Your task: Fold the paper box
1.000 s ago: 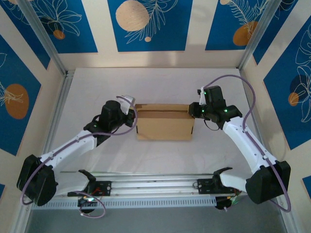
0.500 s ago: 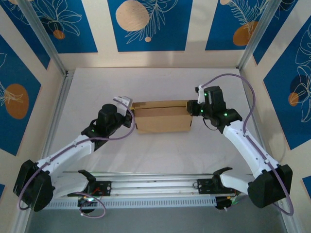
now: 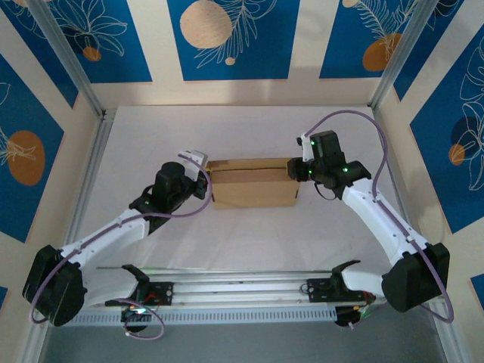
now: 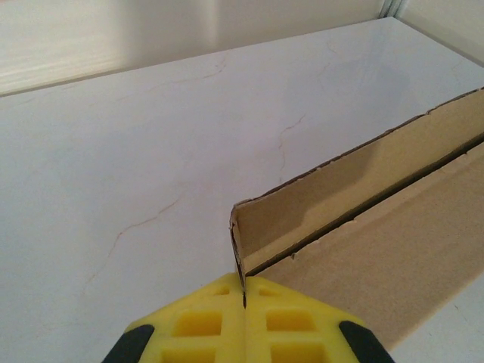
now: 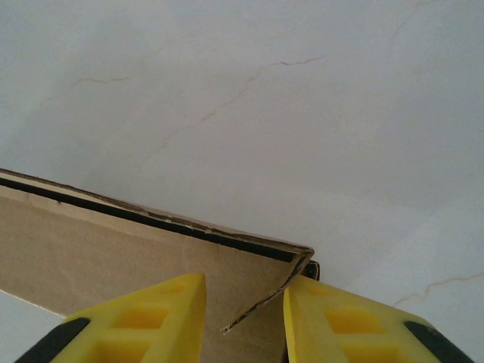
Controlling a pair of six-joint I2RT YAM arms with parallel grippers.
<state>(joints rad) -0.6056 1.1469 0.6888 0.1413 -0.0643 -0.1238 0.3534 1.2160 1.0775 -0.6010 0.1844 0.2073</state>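
The plain brown cardboard paper box [image 3: 253, 189], a shallow rectangular shape with its long flaps partly folded, stands upright on the white table [image 3: 249, 128], which shows bare on every side of it. At the box's left end, the left gripper [image 4: 243, 296] has its yellow fingers pressed together on a thin upright cardboard edge. At the box's right end, the right gripper [image 5: 243, 302] holds its fingers apart, straddling a flap corner that lies close against one finger.
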